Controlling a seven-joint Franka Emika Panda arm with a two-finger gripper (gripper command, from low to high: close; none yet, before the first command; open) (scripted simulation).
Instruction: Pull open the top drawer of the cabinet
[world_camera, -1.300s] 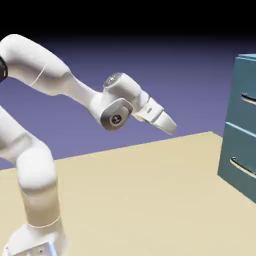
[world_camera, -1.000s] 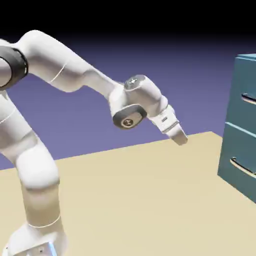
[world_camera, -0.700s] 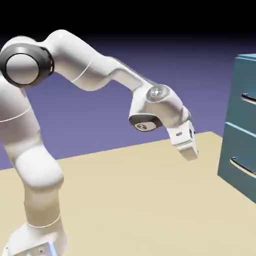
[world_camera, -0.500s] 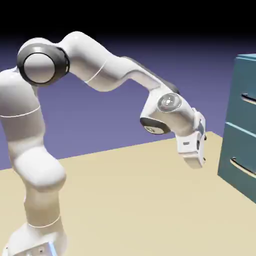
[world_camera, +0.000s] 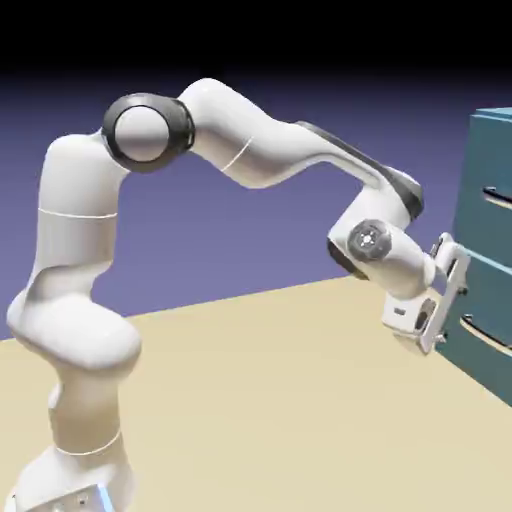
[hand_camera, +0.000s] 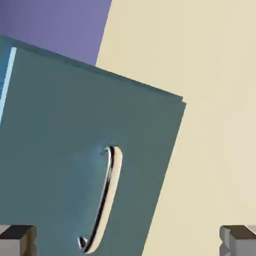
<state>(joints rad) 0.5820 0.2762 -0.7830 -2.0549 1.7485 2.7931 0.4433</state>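
Nearing the cabinet (world_camera: 484, 152), end effector (hand_camera: 128, 241) wide open

Jaws (world_camera: 452, 314) now nearer the cabinet (world_camera: 485, 220).

A teal drawer front (hand_camera: 60, 125) with a curved silver handle (hand_camera: 106, 200) stands between widely parted jaws (hand_camera: 128, 241).

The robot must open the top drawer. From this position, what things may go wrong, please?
Wrong drawer: the open end effector faces the lower drawer's handle, so closing on it might pull the wrong front. The top drawer's handle is higher.

Collision: in the exterior view the hand overlaps the lower drawer front; the real gap is unclear, so moving up or forward may bump the cabinet.
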